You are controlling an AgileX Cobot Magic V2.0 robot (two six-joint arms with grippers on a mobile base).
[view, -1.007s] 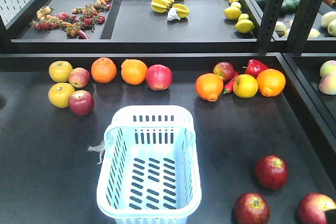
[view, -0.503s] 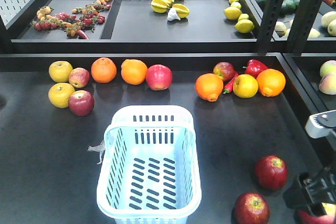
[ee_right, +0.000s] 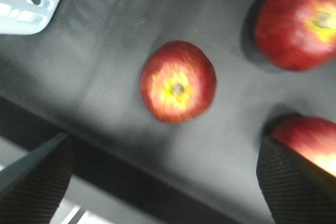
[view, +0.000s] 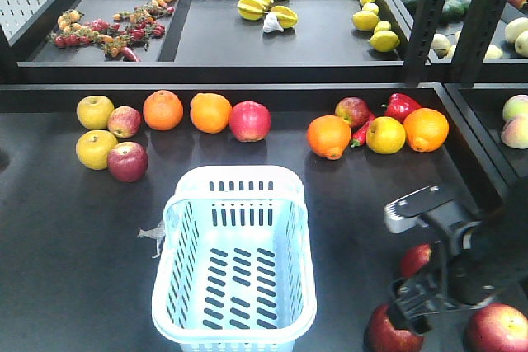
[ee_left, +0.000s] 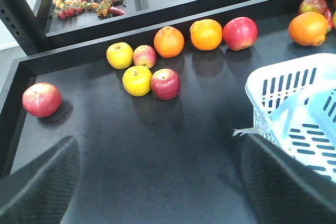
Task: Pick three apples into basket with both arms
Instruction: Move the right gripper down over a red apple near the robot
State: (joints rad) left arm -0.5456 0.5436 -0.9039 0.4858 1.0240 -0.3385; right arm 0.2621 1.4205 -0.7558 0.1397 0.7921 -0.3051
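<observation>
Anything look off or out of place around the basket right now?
Only a small frayed grey scrap lying against the left wall of the basket; it isn't fruit. The basket stands upright and empty, and nothing looks spilled.

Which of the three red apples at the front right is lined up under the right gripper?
The front apple nearest the basket: it sits centred under the open right gripper, while the other two apples lie off to one side.
</observation>
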